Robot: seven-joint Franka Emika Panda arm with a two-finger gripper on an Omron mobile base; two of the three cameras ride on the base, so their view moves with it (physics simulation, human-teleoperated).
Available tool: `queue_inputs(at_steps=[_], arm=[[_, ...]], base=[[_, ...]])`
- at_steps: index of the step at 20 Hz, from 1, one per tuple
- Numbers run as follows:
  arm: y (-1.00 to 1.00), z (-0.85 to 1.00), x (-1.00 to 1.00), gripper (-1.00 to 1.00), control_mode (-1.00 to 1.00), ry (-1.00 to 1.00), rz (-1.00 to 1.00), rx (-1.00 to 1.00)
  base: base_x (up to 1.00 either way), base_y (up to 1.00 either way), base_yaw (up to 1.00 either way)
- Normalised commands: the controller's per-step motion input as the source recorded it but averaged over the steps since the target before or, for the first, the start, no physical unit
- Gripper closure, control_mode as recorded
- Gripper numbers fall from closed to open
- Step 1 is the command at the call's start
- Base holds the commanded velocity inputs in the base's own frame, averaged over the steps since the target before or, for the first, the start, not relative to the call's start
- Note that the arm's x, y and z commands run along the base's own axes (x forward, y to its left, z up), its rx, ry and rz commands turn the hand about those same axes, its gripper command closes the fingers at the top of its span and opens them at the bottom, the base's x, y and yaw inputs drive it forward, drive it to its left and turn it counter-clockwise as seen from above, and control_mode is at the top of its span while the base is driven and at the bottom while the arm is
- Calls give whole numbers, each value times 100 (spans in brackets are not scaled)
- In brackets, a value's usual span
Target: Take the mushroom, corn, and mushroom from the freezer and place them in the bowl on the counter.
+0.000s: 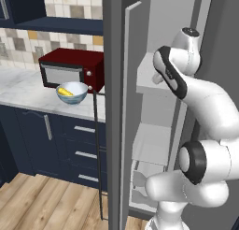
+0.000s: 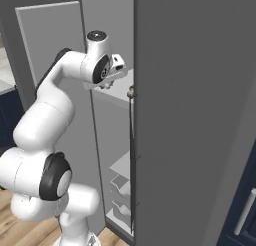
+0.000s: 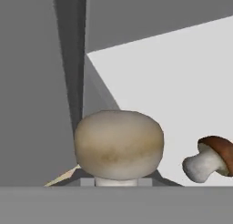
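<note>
At the lower centre of the hand view, a round pale beige mushroom [image 3: 118, 145] is clamped by the nearly closed gripper [image 3: 117, 182]. It is judged light, soft and bruisable, best held gently across the cap. A small brown-capped mushroom [image 3: 210, 158] is seen at lower right.

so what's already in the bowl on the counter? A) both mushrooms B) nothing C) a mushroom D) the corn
D: the yellow corn lies inside the bowl in front of the microwave, while the pale mushroom and the brown-capped mushroom both show in the hand view against the pale freezer shelf.
</note>
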Motion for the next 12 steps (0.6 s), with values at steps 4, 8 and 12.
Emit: queue_inputs(at_steps=[4,8,12], arm=[[15,0,-75,100,-100,0,9,-15],[7,3,-84,100,-100,0,4,-8],[3,14,-82,100,-100,0,-15,0]], base=[[0,0,0],[0,0,0],[0,0,0]])
